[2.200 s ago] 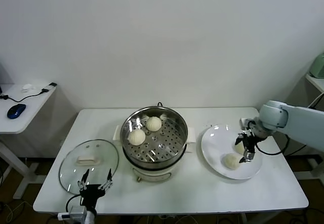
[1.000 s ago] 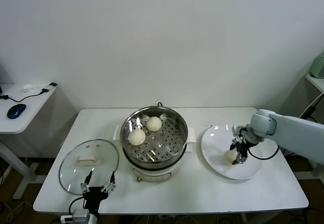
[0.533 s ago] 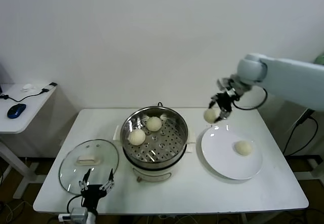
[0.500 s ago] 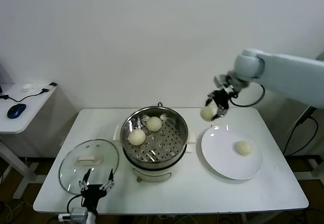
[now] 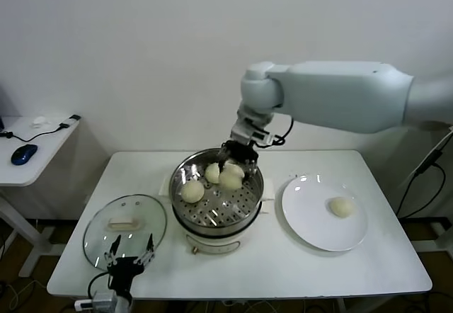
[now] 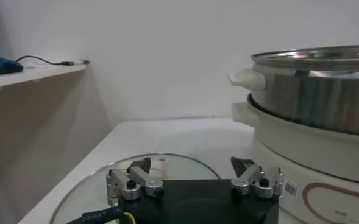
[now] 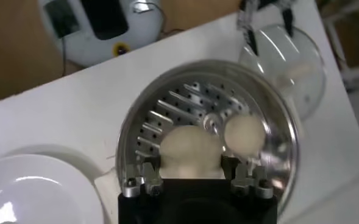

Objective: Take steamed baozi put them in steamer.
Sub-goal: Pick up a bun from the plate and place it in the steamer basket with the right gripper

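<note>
The steamer (image 5: 249, 198), a shiny steel pot with a perforated tray on a cream base, stands mid-table. Two baozi lie in it, one (image 5: 190, 191) at the left and one (image 5: 211, 173) at the back. My right gripper (image 5: 233, 163) hangs over the pot, shut on a third baozi (image 5: 231, 179). In the right wrist view that baozi (image 7: 190, 148) sits between the fingers above the tray, next to another baozi (image 7: 245, 133). A fourth baozi (image 5: 341, 207) lies on the white plate (image 5: 311, 221). My left gripper (image 5: 128, 253) is open and empty over the glass lid's front edge (image 6: 194, 178).
The glass lid (image 5: 124, 221) with its cream handle lies left of the steamer. A side desk with a blue mouse (image 5: 23, 155) stands at far left. The steamer wall (image 6: 313, 91) rises close beside the left gripper.
My right gripper took one baozi off the plate, lifted it and carried it left over the steamer. One baozi stays on the plate. The left arm has barely moved.
</note>
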You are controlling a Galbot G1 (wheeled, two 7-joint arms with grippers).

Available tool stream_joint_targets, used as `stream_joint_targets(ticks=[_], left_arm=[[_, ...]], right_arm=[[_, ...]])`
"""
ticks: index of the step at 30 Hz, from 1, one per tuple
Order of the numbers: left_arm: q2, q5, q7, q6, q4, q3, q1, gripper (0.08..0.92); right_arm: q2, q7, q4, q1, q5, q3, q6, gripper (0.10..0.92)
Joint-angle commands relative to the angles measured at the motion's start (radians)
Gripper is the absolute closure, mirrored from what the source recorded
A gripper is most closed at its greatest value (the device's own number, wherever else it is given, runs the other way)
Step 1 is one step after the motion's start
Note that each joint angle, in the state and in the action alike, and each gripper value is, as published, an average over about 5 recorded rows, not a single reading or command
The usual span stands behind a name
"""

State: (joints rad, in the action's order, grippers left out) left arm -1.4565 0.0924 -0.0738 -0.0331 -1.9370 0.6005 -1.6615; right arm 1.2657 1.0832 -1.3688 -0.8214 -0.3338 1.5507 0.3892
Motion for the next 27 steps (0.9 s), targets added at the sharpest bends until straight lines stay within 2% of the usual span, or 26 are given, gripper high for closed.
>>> stream_joint_targets(ticks=[1, 15, 23, 27], left_arm=[[0.0, 0.001, 0.0, -0.001, -0.004, 0.001, 0.001, 0.177], [0.0, 0.009, -0.002, 0.002, 0.003, 0.003, 0.002, 0.177], [0.0, 0.009, -0.001, -0.001, -0.001, -0.002, 0.005, 0.177], [0.0, 0.01, 0.0, -0.002, -0.002, -0.001, 0.006, 0.177]], right_arm=[[0.097, -0.059, 0.016, 0.156, 0.198, -0.017, 0.149, 0.364], [0.119, -0.129, 0.081, 0.256, 0.258, -0.031, 0.122, 0.36], [0.088, -0.085, 0.066, 0.153, 0.182, -0.037, 0.147, 0.218], [0.023, -0.028, 0.07, 0.022, 0.078, -0.004, 0.16, 0.204]])
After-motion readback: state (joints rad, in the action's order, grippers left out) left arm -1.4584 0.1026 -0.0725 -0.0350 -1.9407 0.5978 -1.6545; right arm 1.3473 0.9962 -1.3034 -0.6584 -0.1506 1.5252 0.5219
